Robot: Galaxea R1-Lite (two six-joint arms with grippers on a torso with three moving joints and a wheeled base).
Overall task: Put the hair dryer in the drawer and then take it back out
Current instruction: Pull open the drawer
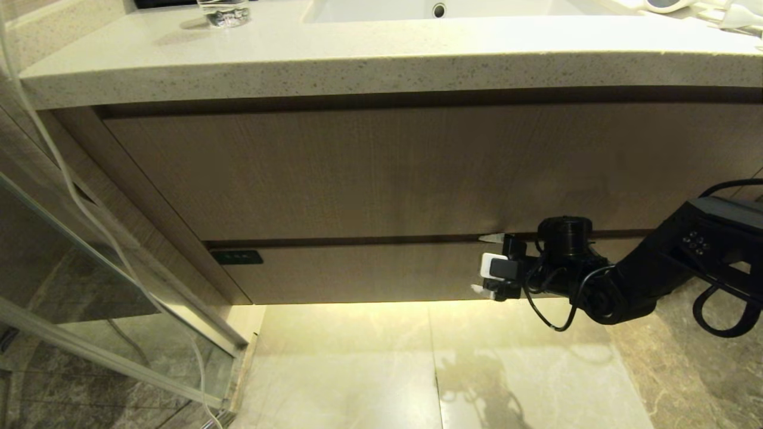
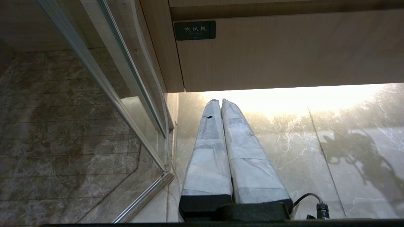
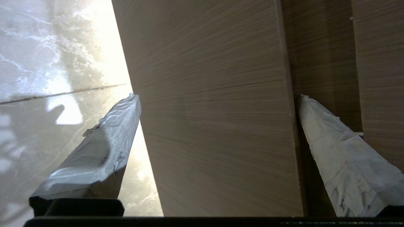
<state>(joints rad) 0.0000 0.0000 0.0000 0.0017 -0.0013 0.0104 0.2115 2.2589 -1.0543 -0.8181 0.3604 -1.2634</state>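
The drawer is the shallow wood-grain front at the vanity's base, pushed in, with a black tag at its left corner. My right gripper is open against the drawer right of centre. One finger sits in the dark gap above the drawer's front, and the other finger hangs below its bottom edge. The hair dryer lies on the countertop at the far right, mostly cut off by the picture's edge. My left gripper is shut and empty, parked low, pointing at the floor under the drawer's tagged corner.
A taller wood-grain panel fills the space between the drawer and the stone countertop. A glass and a sink basin are on top. A glass shower door and a hanging white cord stand left. Marble floor lies below.
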